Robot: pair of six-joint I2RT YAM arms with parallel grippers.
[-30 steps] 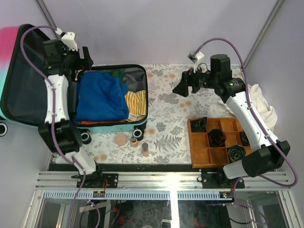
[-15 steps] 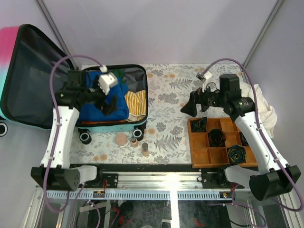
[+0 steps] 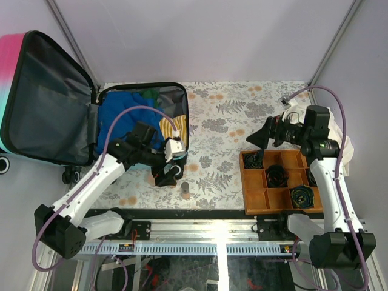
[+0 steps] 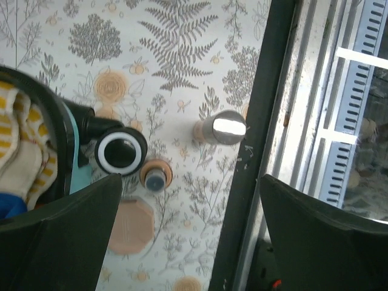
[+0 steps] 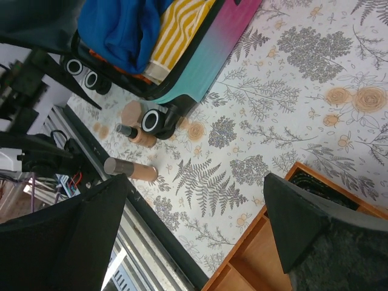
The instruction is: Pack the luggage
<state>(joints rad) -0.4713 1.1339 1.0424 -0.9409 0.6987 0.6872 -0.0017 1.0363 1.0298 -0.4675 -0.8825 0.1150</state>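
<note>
The luggage (image 3: 36,91) lies open at the left, its lid up against the wall and its pink-to-teal shell (image 5: 209,57) packed with blue clothes (image 3: 130,121) and a yellow striped cloth (image 3: 173,128). In front of its wheel (image 4: 121,150) stand a tall bottle with a silver cap (image 4: 221,128), a small bottle (image 4: 156,176) and a pink round compact (image 4: 130,225). My left gripper (image 3: 165,177) hangs open and empty over these items; in the left wrist view (image 4: 191,236) the compact is by its left finger. My right gripper (image 3: 264,136) is open and empty above the table's middle right.
A brown wooden tray (image 3: 254,197) with several black rolled items sits at the front right; its corner shows in the right wrist view (image 5: 254,267). A white cloth (image 3: 342,142) lies at the right edge. The table's dark front edge (image 4: 248,182) runs close beside the tall bottle.
My left arm has swung from the suitcase lid down to the small items in front of the suitcase. My right arm has drawn back to the right, above the tray's far edge.
</note>
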